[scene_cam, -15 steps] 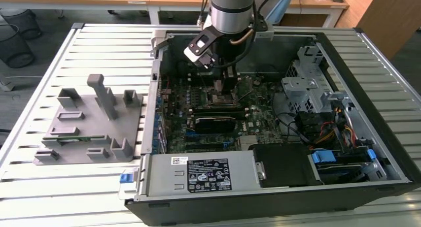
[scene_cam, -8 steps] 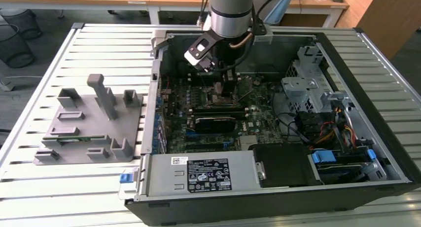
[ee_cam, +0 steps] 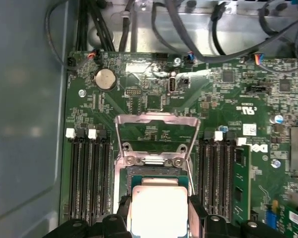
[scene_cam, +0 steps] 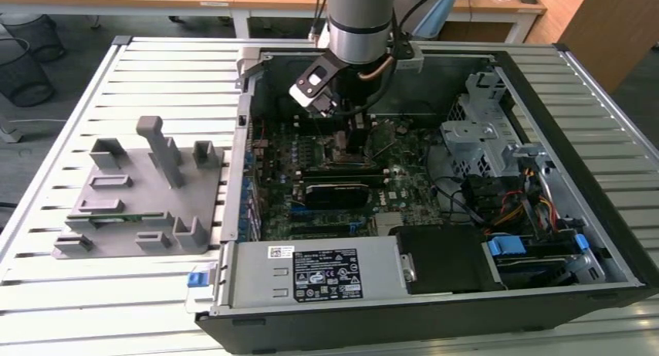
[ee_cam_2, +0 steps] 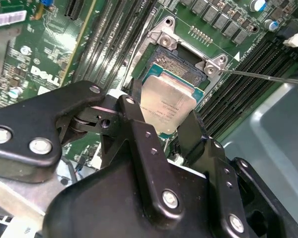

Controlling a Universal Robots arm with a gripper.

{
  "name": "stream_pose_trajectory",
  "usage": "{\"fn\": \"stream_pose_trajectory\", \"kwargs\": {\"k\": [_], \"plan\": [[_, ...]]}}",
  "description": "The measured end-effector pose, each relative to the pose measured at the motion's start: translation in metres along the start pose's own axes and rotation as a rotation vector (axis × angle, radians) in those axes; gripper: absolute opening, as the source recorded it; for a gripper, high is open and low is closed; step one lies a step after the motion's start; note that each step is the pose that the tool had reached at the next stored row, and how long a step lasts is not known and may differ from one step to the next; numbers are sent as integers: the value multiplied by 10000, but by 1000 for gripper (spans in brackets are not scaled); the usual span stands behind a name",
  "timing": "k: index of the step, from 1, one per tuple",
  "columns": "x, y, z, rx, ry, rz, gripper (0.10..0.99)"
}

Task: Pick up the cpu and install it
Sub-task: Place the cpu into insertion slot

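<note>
Pinching the one cpu (ee_cam: 159, 208), the gripper (ee_cam: 159, 219) hangs over one open socket (ee_cam: 150, 172)

You get bright, even light in the exterior view, strongest on the tabletop (scene_cam: 62, 294) at 9 o'clock, while the computer case (scene_cam: 412, 325) interior sits darker. In the first wrist view, glare bleaches the cpu (ee_cam: 159, 210) nearly white.

The cpu (ee_cam_2: 169, 101) is topped with shiny silver metal; the claw (ee_cam_2: 159, 113) is matt black.

Exterior view high above open case (scene_cam: 412, 325), both wrist views close over cpu (ee_cam_2: 166, 104) (ee_cam: 159, 208)
</note>
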State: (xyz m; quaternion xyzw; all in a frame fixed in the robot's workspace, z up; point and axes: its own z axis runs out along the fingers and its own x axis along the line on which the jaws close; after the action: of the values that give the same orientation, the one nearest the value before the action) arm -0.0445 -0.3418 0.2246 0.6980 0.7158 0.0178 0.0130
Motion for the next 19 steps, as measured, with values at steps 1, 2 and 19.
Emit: {"fn": "stream_pose_trajectory", "kwargs": {"k": [1,2,19], "plan": [[3,0,15,1,1,-49,537],[4,-1,35,0,3,-56,537],[4,-23,216,0,-3,61,537]]}}
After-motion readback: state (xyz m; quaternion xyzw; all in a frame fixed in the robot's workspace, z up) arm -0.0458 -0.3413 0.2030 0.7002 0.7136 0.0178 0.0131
